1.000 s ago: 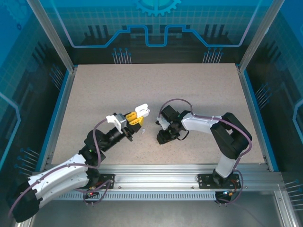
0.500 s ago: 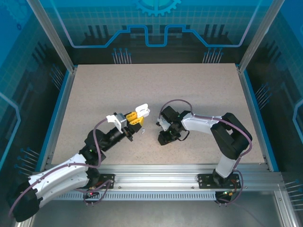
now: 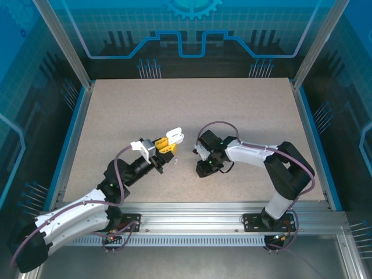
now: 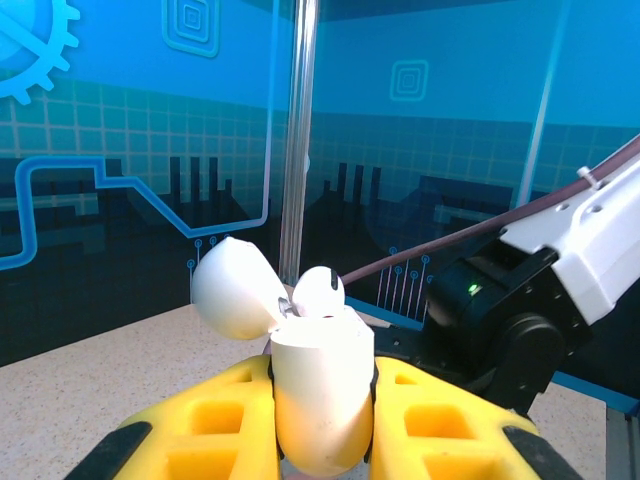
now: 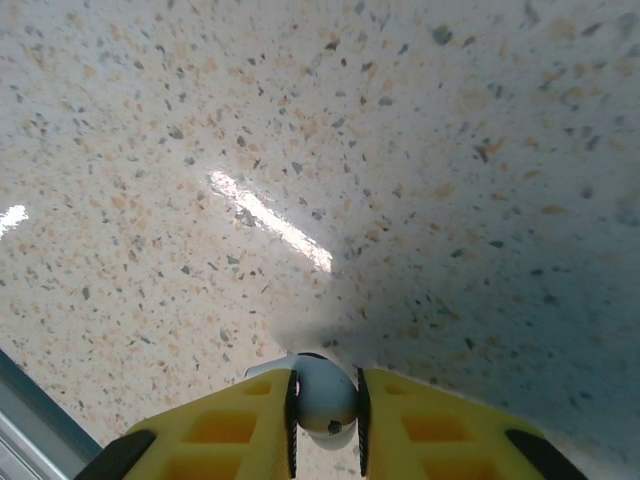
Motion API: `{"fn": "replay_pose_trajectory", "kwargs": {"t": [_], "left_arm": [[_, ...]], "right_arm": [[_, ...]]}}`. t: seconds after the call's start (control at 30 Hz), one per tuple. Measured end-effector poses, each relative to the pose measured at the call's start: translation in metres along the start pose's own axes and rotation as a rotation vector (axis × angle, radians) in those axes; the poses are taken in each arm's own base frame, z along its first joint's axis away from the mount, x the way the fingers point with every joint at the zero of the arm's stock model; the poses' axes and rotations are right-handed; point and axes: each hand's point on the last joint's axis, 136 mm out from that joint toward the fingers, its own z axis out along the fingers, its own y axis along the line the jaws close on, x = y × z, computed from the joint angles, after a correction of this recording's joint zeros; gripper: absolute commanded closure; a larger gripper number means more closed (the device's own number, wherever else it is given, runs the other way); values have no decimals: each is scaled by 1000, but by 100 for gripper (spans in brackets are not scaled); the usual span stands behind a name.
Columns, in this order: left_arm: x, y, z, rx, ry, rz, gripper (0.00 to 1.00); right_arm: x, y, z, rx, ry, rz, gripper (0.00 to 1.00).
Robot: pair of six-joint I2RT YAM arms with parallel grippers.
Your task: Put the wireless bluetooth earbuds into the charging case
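Charging case point(image 4: 320, 400) clamped upright between yellow fingers point(image 4: 210, 430) of left gripper point(image 3: 167, 145), lid point(image 4: 232, 287) swung open to one side, white earbud point(image 4: 318, 292) sitting in the mouth. Right gripper point(image 5: 326, 405) closed in on second white earbud point(image 5: 322, 385), pinched at the fingertips close over speckled table point(image 5: 300, 150); contact with surface not determinable. Grippers near each other at mid-table, not touching.

Speckled tabletop point(image 3: 192, 110) sits inside a blue-walled enclosure point(image 3: 35, 87).
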Motion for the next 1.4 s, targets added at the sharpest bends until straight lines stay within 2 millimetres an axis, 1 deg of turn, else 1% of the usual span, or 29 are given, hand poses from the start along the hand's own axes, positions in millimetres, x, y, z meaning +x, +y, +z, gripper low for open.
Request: {"fn": "replay_pose_trajectory", "kwargs": {"t": [0.13,0.23,0.33,0.43,0.5,0.6,0.7,0.77,0.87,1.0,1.17,1.27,1.4], "left_arm": [[3,0,1,4,11,-7,100],[6,-1,2,8,20,-26,100],[12,-3,4,22,37,-45,100],[16,-5,6,35,50,-63,100],[19,-6,8,45,56,-65,100],[25,-9,11,67,68,-74,100],[33,-14,13,96,94,-87,100],[39,-16,15,114,111,-93,100],[46,-20,18,141,135,-103,100],[48,-24,21,167,143,-106,100],[42,-27,23,182,125,-103,100],[41,-27,24,186,119,-102,100],[44,-28,25,189,125,-103,100]], "right_arm": [[-8,3,-24,21,-80,-23,78],[-13,5,-51,48,-164,-52,78],[-18,10,-92,80,-289,-97,78],[-21,17,-138,107,-436,-157,78],[-22,25,-170,125,-538,-207,78],[-24,38,-212,149,-670,-283,78],[-26,54,-245,169,-771,-375,78],[-28,65,-258,181,-814,-436,78],[-32,82,-269,203,-855,-530,78],[-38,105,-273,237,-878,-652,78],[-49,124,-264,291,-858,-748,78],[-55,128,-255,320,-831,-778,78],[-60,127,-242,349,-796,-797,78]]}}
